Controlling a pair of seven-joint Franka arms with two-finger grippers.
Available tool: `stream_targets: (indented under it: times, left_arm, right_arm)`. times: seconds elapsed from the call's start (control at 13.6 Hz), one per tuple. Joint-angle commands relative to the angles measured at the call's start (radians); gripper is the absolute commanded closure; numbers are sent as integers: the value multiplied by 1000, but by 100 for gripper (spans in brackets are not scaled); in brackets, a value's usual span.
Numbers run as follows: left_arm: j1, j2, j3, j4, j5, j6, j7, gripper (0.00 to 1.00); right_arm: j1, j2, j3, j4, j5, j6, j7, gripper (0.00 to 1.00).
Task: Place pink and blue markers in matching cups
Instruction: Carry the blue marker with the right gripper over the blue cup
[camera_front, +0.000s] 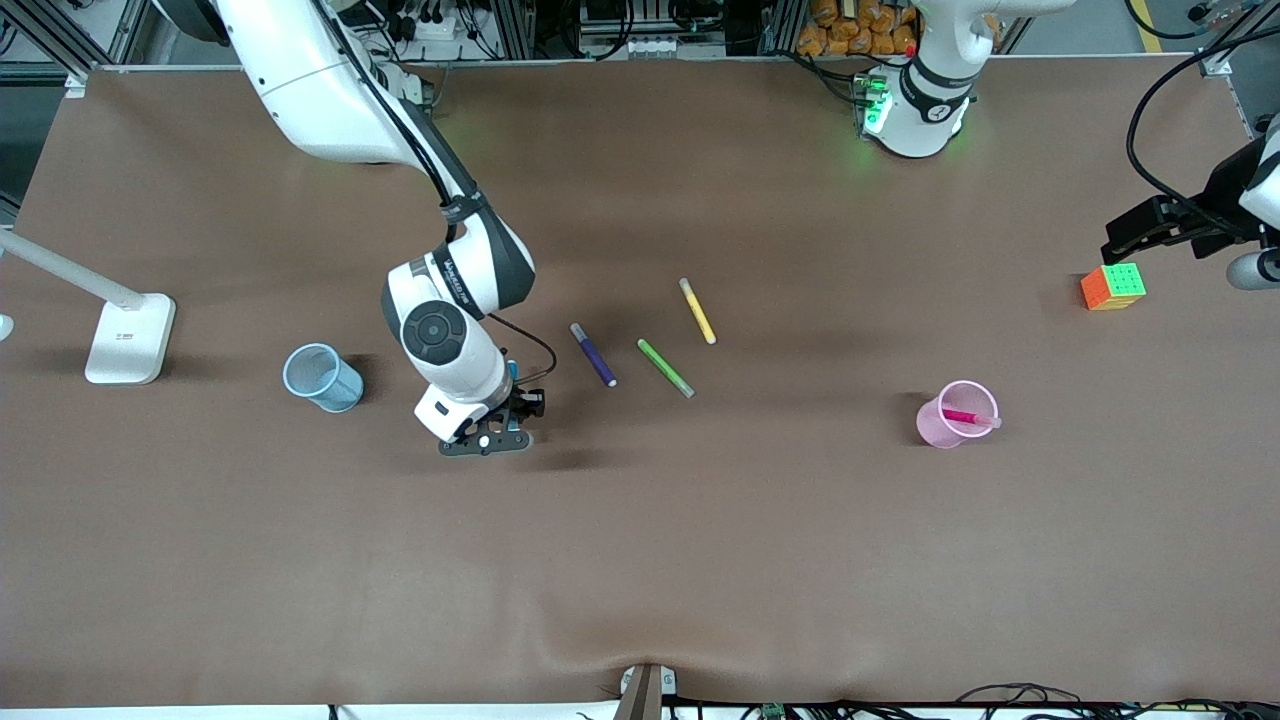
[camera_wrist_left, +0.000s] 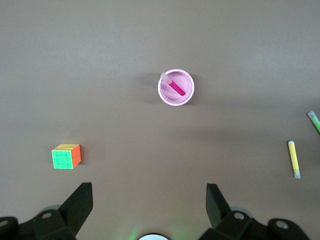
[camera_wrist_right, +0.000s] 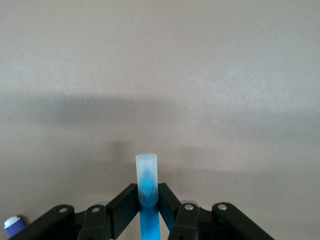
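Observation:
My right gripper (camera_front: 487, 441) is shut on the blue marker (camera_wrist_right: 148, 200), which sticks out past the fingertips with its pale end foremost. It is over the bare table between the light blue cup (camera_front: 322, 377) and the purple marker. A bit of the blue marker shows beside the wrist (camera_front: 512, 372). The pink marker (camera_front: 968, 418) leans inside the upright pink cup (camera_front: 938, 425) toward the left arm's end. The left wrist view shows the pink cup (camera_wrist_left: 161, 92) with the pink marker (camera_wrist_left: 176, 87) in it. My left gripper (camera_front: 1125, 238) waits open and empty, high by the table's end, and its jaws stand wide apart (camera_wrist_left: 150, 189).
A purple marker (camera_front: 593, 354), a green marker (camera_front: 665, 367) and a yellow marker (camera_front: 697, 311) lie mid-table. A colour cube (camera_front: 1113, 287) sits under the left gripper. A white lamp base (camera_front: 130, 338) stands at the right arm's end.

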Motion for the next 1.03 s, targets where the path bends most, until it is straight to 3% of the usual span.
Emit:
stream_targets:
  times: [0.0, 0.81, 0.96]
  left_arm:
    - [-4, -21, 9, -9, -7, 6, 19, 0]
    - [-4, -15, 9, 23, -7, 0, 21, 0]
    - [-6, -13, 9, 23, -7, 0, 21, 0]
  right_arm:
    - [-43, -47, 11, -11, 4, -15, -112, 100]
    - [-264, -258, 14, -25, 4, -189, -675, 100]
    - [-316, -279, 14, -27, 47, -198, -829, 100]
